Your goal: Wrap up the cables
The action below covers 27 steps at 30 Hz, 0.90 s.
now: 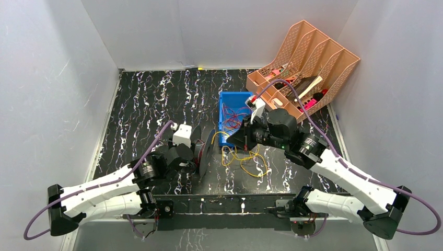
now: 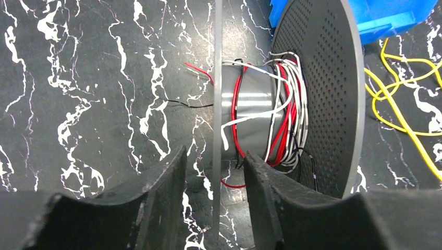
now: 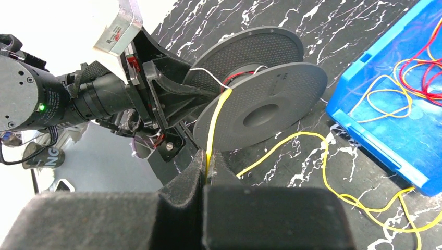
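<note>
Right gripper (image 3: 207,159) tight on yellow cable (image 3: 212,123)

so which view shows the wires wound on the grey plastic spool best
Left wrist: it looks between the flanges of the round grey plastic spool, straight at the red, white and black wires on its core. Right wrist shows only a sliver; top external, almost nothing.

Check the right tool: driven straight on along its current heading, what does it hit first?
Likely the gray spool, at the rim of its nearer flange, just beyond the right tool, which is shut on the yellow cable. Depth from the wrist view is uncertain.
</note>
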Available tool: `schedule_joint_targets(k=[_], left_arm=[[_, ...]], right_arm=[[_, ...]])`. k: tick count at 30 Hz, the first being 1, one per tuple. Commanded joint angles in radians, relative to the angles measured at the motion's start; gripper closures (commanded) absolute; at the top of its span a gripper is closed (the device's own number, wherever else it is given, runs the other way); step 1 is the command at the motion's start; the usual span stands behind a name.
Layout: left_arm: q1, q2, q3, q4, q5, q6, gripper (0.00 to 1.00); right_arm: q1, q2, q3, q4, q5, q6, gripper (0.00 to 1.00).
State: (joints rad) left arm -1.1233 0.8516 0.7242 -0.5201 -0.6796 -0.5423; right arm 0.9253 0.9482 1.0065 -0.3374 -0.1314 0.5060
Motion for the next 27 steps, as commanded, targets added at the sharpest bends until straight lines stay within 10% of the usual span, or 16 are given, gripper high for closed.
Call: schedule_joint_targets(k=[1,17,27], left_arm=[[-0.003,-0.05,0.013,-0.02,-0.026,-0.019,0.54],[-0.003,-0.197,0.214,-0.17,0.096,0.022,0.28],[-0.003,-0.023,0.358,-0.232,0.12,0.146,0.3]], right_arm=[[0.003,0.04,0.076,0.082,-0.064,0.012,1.0],[0.003,0.283,0.249,0.05,-0.131,0.077,1.0],[0.002,0.407,0.265,0.081,-0.216,0.127,1.0]])
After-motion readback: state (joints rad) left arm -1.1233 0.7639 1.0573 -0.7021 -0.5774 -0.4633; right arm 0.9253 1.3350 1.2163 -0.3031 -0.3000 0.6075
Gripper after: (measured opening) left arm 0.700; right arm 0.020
